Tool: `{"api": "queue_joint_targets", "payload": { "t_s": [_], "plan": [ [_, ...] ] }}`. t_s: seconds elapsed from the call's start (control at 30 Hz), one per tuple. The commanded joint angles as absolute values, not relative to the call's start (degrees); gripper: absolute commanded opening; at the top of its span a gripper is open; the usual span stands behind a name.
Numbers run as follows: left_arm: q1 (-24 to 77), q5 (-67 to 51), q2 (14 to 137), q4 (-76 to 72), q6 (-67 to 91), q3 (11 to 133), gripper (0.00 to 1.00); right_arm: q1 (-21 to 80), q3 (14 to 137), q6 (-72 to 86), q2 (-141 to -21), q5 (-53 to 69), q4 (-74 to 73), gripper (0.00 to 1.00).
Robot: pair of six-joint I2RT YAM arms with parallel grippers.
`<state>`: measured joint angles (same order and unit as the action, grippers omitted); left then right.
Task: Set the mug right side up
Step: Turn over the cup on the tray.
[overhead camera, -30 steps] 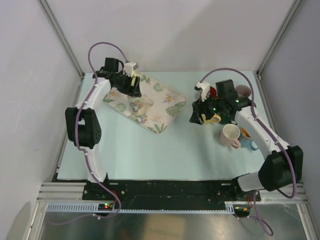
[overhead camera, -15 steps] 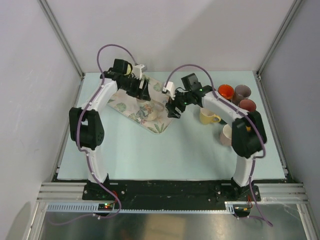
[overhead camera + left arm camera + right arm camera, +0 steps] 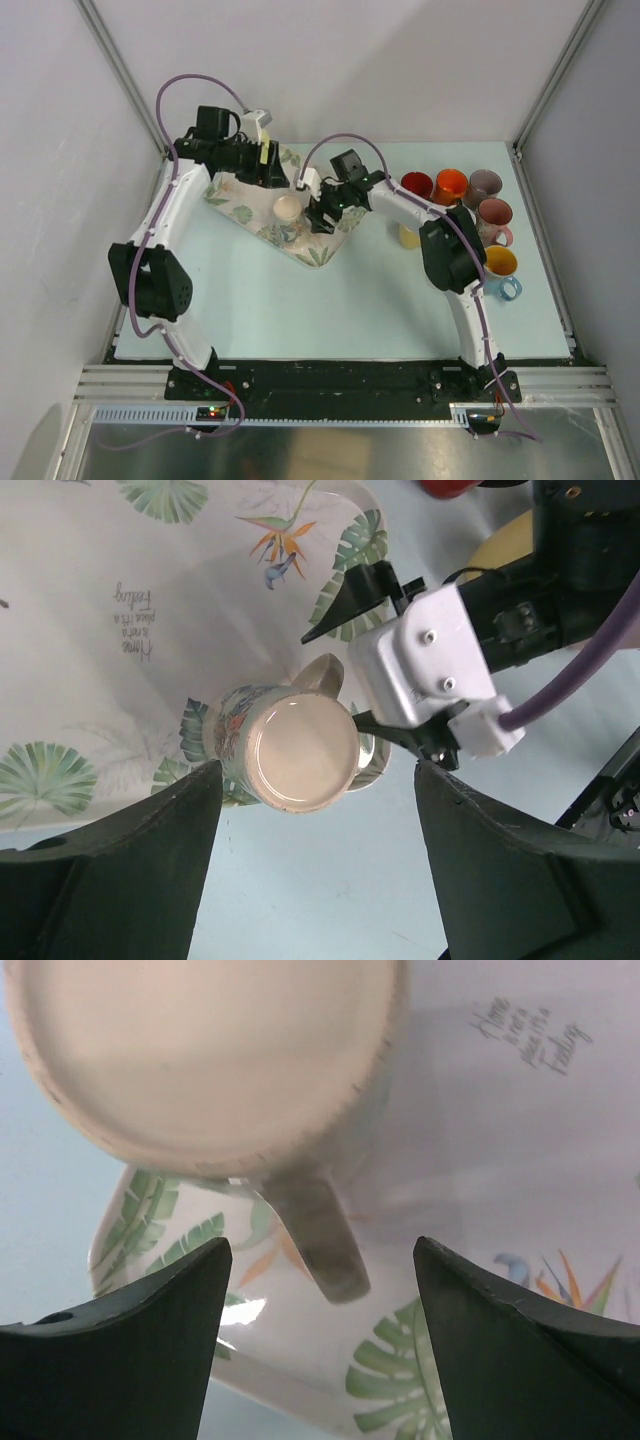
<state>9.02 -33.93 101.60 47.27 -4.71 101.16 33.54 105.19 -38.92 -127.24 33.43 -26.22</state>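
Upside-down mug [image 3: 300, 748] on tray [image 3: 90, 650]: stiff, probably slick and breakable. Best taken by handle [image 3: 315, 1230], facing spread jaws of right gripper [image 3: 322, 213]; left gripper [image 3: 265, 175] likewise spread, empty

Pretty standard look here: left arm [image 3: 180, 205] and right arm [image 3: 395, 200] are white shells with chunky black joint housings. Each has a purple cable [image 3: 590, 665] looping off it. Fingers [image 3: 110, 870] are plain matte black wedges. The right wrist has a white boxy block [image 3: 425, 675] with small silver screws [image 3: 429, 637]. Little coloured LEDs [image 3: 210, 411] glow on the near base rail.
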Motion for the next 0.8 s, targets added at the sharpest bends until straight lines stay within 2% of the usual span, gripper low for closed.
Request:
{"api": "queue_joint_targets", "payload": {
  "t_s": [0.0, 0.13, 0.2, 0.37, 0.57, 0.63, 0.77],
  "plan": [
    [8.5, -34.4, 99.1, 46.9, -3.2, 100.6, 0.81, 35.6, 108.6, -40.0, -128.6, 35.7, -25.3, 0.79],
    [6.8, -31.3, 95.7, 46.9, -3.9, 100.2, 0.81, 36.2, 108.3, -37.3, -129.8, 35.8, -24.5, 0.72],
    [5.7, -29.8, 93.8, 46.8, -5.2, 99.5, 0.81, 36.3, 107.4, -36.9, -130.0, 35.9, -24.8, 0.64],
    [4.7, -25.5, 88.6, 46.9, -13.7, 96.4, 0.8, 36.3, 106.4, -36.8, -129.6, 36.7, -26.6, 0.34],
    [4.8, -24.5, 82.9, 45.3, -23.6, 89.2, 0.79, 35.8, 106.6, -30.4, -128.1, 39.1, -26.7, 0.05],
    [5.1, -24.5, 80.5, 43.2, -27.0, 85.0, 0.79, 35.4, 106.6, -26.6, -127.4, 40.7, -26.2, 0.01],
    [7.1, -23.1, 74.3, 37.3, -34.0, 75.9, 0.79, 33.6, 107.7, -15.9, -126.9, 47.9, -25.0, 0.0]
  ]
}}
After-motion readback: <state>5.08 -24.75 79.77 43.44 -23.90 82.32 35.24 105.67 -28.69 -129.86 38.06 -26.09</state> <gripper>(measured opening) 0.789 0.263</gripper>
